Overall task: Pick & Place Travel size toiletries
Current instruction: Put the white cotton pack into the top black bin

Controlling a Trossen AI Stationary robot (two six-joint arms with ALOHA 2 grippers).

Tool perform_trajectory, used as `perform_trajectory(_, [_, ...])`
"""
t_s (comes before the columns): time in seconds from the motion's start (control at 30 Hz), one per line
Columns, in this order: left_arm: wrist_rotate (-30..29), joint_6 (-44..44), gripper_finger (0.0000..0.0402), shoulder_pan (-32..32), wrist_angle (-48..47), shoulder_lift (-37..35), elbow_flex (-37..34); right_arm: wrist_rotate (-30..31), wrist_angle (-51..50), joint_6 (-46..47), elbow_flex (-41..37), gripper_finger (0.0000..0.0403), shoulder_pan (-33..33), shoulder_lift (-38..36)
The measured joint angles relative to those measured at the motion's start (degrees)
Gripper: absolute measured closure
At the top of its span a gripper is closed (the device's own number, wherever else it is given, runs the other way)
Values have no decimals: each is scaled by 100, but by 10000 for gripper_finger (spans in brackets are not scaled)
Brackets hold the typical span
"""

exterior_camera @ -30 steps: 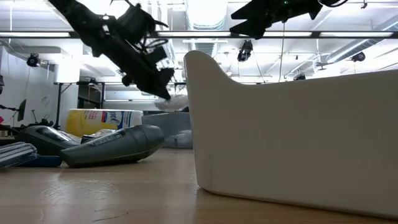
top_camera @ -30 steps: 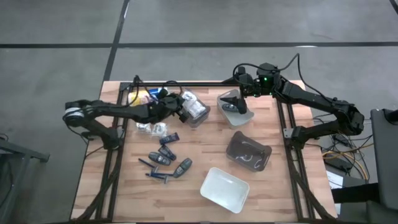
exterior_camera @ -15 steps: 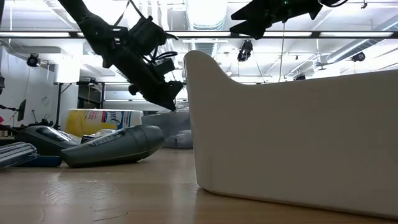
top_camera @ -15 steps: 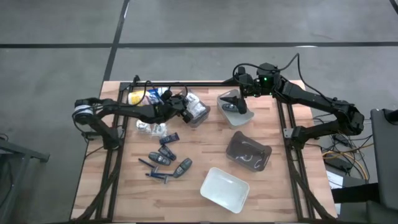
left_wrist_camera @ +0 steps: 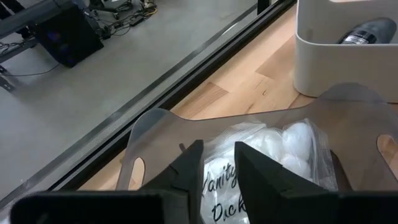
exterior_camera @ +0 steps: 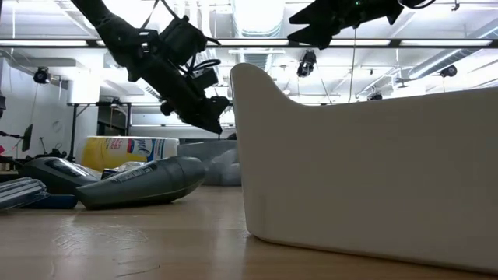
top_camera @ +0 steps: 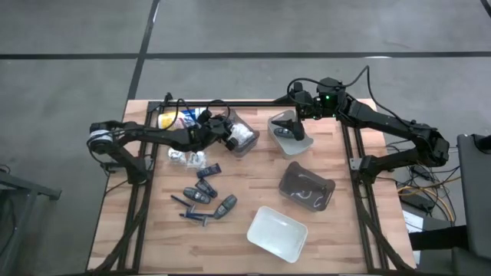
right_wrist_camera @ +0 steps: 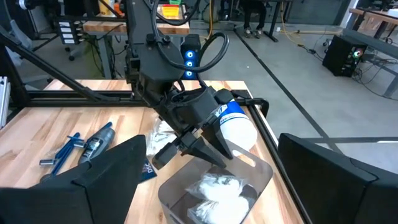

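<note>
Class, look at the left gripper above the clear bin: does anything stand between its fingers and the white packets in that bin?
Nothing visible does. The left gripper hangs just over the clear bin, whose top is open, and the white packets lie directly below its slightly parted fingers. The bin's walls stand around the packets, not over them.

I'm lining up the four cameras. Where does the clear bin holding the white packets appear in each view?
High: clear plastic bin, under left pincer.
Low: grey bin rim, left of white tub.
Left wrist: fills foreground.
Right wrist: bottom centre.
Shared landmark: left pincer.
</note>
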Motion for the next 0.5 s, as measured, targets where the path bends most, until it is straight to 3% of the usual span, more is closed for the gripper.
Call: perform_trajectory(0.5, [18, 148, 291, -110, -190, -587, -13, 0, 2, 0, 0, 39, 0, 0])
